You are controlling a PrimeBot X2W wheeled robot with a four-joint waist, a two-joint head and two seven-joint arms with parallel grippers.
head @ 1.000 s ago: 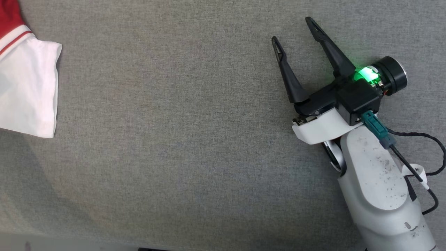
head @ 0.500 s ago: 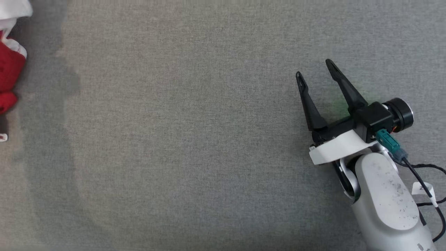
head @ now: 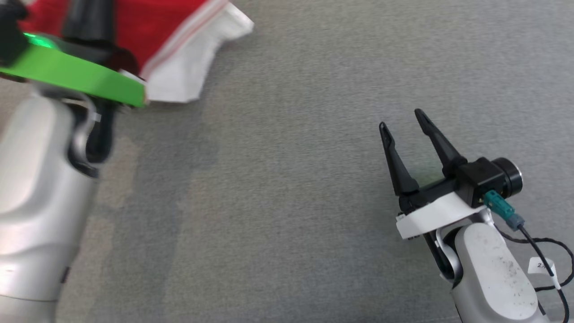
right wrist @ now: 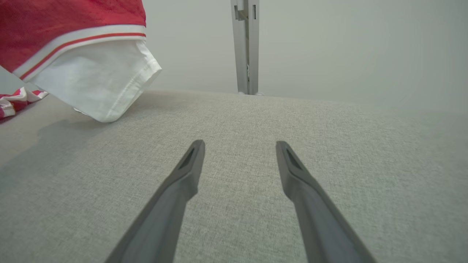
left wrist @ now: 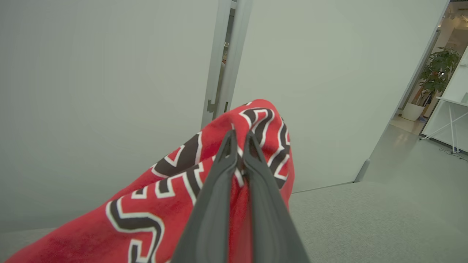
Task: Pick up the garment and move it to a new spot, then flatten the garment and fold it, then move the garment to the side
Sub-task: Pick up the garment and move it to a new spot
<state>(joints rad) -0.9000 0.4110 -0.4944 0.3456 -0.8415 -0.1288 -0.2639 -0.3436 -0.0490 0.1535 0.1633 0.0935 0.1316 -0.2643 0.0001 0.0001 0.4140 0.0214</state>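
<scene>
Now, starting at your left: the left pincer (left wrist: pixel 239 137) is clamped shut on a bunched ridge of the garment (left wrist: pixel 153 197), its two dark fingers pressed together with red cloth and black-and-white lettering squeezed between them. That pinch on a fold rather than on a single edge is likely why the cloth hangs in a heap and not as a flat sheet. In the head view the garment sits at the upper left, lifted, with its white sleeve (head: pixel 188 76) drooping free below the red-striped trim toward the desk (head: pixel 278 202). From the right wrist view, a striped scrap at the far left seems to lie on the grey surface, so part of the cloth may be trailing.

The middle of the desk is bare grey fabric, which looks like the new spot you would carry it to.

On your right, the right pincer (head: pixel 401 119) has its jaws spread wide and holds nothing; it sits low over the desk, well apart from the garment, probably waiting to catch a second corner for the flattening.
</scene>
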